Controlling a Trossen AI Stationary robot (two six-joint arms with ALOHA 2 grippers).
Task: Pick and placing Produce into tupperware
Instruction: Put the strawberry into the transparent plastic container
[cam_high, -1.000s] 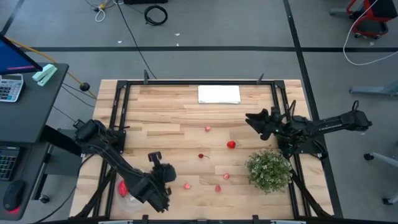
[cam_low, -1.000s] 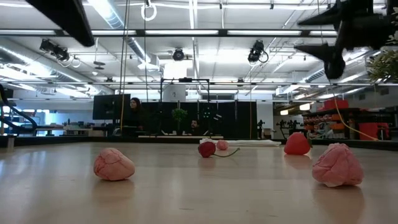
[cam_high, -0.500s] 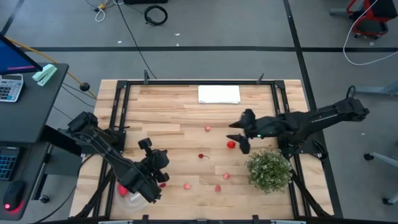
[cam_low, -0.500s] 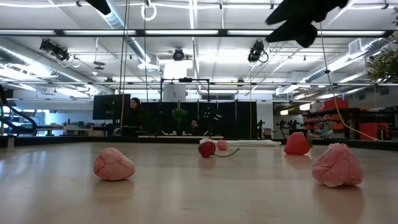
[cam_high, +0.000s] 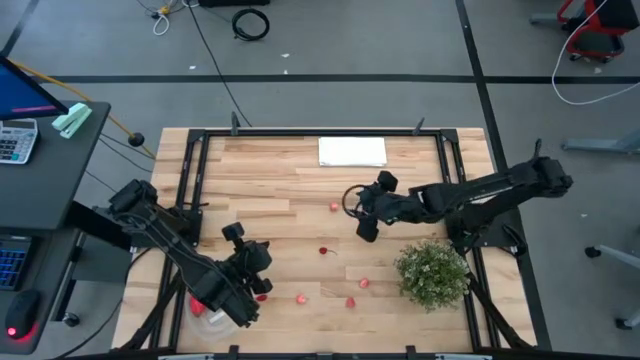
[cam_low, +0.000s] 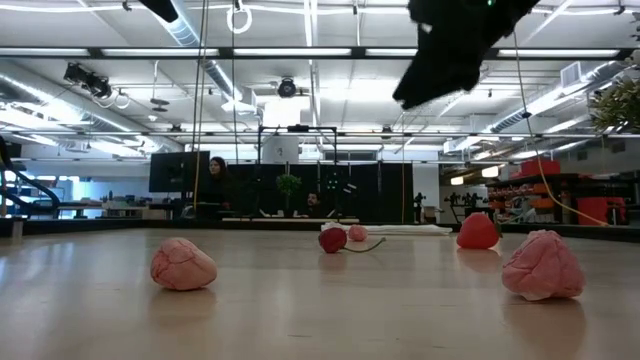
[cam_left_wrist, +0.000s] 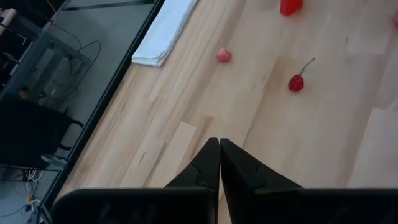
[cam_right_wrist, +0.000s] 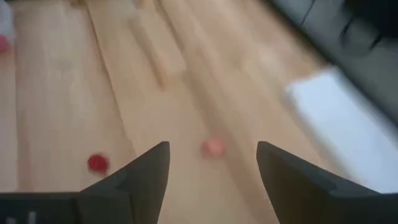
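Note:
Small red and pink produce pieces lie scattered on the wooden table: a pink one (cam_high: 333, 207), a stemmed red one (cam_high: 323, 250) and pink ones (cam_high: 363, 284) (cam_high: 300, 297). No green piece shows. My right gripper (cam_high: 360, 215) hangs open above the table's middle, with a pink piece (cam_right_wrist: 213, 147) below its gap and the red strawberry-like piece (cam_low: 478, 231) beside it. My left gripper (cam_high: 250, 268) is shut over the near left part. The clear tupperware (cam_high: 207, 312) sits at the near left edge, mostly hidden under the left arm, with something red inside.
A bushy green plant (cam_high: 432, 275) stands near the right edge, close to the right arm. A flat white sheet (cam_high: 352, 151) lies at the far edge. A black frame rims the table (cam_high: 300, 170). People sit far back in the room in the low view.
My right gripper has swung from the right edge toward the table's middle and come lower, now covering the red strawberry-like piece in the high view. My left arm rose and shifted a little toward the far side, then held still. The produce has stayed where it lay.

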